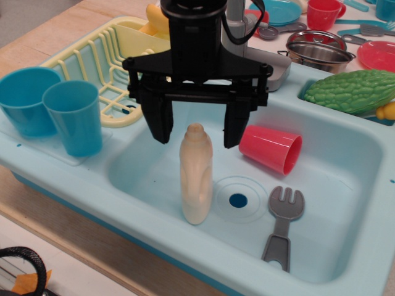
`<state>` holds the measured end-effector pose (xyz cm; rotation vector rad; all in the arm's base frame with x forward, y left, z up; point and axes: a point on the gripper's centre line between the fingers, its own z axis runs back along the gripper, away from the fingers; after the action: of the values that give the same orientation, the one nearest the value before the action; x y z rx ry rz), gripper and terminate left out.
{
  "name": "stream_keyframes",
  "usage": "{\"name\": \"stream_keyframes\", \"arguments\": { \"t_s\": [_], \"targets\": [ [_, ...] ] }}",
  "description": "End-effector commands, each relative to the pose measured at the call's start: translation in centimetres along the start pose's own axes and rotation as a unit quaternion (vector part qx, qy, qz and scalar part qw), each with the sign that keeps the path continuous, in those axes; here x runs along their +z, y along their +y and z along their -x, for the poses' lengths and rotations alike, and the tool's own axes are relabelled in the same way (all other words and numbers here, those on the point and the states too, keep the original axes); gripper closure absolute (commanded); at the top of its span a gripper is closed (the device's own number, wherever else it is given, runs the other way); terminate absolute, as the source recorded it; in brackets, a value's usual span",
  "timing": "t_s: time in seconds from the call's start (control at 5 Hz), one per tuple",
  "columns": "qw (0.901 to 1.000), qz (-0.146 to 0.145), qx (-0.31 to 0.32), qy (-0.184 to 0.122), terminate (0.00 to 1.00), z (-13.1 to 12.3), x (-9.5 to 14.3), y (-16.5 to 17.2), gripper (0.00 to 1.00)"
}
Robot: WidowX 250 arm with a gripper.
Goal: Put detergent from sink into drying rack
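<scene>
A red plastic cup (271, 148) lies on its side beside a grey plastic fork (282, 225). Two blue plastic cups (52, 111) stand upright at left; a bumpy green toy gourd (350, 91) rests at right.
</scene>
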<state>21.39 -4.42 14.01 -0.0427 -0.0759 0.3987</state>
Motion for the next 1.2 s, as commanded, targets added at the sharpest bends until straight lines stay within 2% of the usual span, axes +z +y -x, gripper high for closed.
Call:
{"name": "stream_keyframes", "arguments": {
  "t_s": [0.0, 0.2, 0.4, 0.6, 0.8, 1.0],
  "targets": [
    [0.9999, 0.012, 0.004, -0.001, 0.0, -0.4, -0.9, 0.3, 0.0],
    [0.9996, 0.023, 0.017, 0.003, 0.0, -0.1, -1.8, 0.4, 0.0],
    [0.9994, 0.019, 0.023, 0.014, 0.0, 0.1, -1.8, 0.4, 1.0],
    [0.9996, 0.009, 0.028, 0.001, 0.0, 0.0, -0.5, 0.4, 1.0],
    [0.9988, -0.024, 0.027, -0.032, 0.0, -1.5, 3.5, 0.7, 1.0],
    [0.9971, -0.033, 0.015, -0.067, 0.0, -3.9, 6.0, 1.3, 1.0]
  ]
}}
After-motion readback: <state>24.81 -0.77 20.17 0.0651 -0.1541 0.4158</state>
